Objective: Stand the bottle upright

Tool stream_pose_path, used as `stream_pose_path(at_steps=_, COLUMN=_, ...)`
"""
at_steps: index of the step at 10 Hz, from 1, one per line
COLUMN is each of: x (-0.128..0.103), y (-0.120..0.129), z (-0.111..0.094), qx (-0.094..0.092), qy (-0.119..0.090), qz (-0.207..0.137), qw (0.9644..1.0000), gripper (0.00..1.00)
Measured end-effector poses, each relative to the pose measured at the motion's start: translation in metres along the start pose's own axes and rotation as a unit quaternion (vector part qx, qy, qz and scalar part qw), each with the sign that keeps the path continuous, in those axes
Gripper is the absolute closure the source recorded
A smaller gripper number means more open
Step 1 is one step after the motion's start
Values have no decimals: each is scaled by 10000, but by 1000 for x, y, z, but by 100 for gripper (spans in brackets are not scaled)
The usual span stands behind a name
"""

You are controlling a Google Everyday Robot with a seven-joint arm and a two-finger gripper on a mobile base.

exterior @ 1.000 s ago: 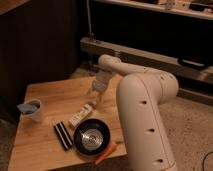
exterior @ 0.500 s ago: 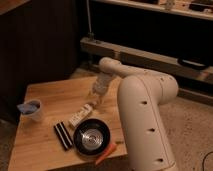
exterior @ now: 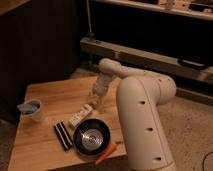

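The bottle (exterior: 81, 115) is small, slender and cream-white. It lies on its side on the wooden table (exterior: 50, 95), just beyond the black pan (exterior: 92, 137), with one end pointing to the back right. My gripper (exterior: 96, 101) hangs down from the white arm (exterior: 142, 107) and sits right at the bottle's upper right end, close to the table top. The contact between gripper and bottle is hidden.
A black-and-white striped flat block (exterior: 62, 135) lies left of the pan. An orange carrot-like stick (exterior: 106, 153) lies at the front table edge. A white bowl (exterior: 31, 109) stands at the left edge. A dark cabinet and a metal rack stand behind.
The gripper stays at the bottle's far end and has barely moved. The bottle still lies in the same place beside the pan.
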Motion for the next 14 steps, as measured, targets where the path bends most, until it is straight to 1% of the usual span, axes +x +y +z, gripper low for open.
stream_pose_path(at_steps=2, x=2, y=8, z=6, qx=49, qy=45, qz=-120, qw=9999, gripper=44)
stream_pose_path(at_steps=4, x=2, y=7, z=8, qx=77, qy=66, qz=-159, qw=9998, gripper=44)
stream_pose_path(at_steps=5, x=4, y=11, z=12, qx=128, qy=80, qz=-218, qw=9996, gripper=44)
stream_pose_path(at_steps=7, x=3, y=10, z=14, qx=187, qy=84, qz=-247, qw=9995, gripper=44)
stream_pose_path(at_steps=8, x=3, y=11, z=17, qx=222, qy=86, qz=-261, qw=9994, gripper=48)
stream_pose_path(at_steps=9, x=3, y=12, z=19, qx=248, qy=83, qz=-281, qw=9993, gripper=58)
stream_pose_path(at_steps=10, x=3, y=12, z=20, qx=265, qy=73, qz=-289, qw=9992, gripper=64)
stream_pose_path(at_steps=11, x=2, y=11, z=21, qx=283, qy=64, qz=-287, qw=9992, gripper=66)
stream_pose_path(at_steps=14, x=0, y=10, z=19, qx=303, qy=-15, qz=-271, qw=9992, gripper=66)
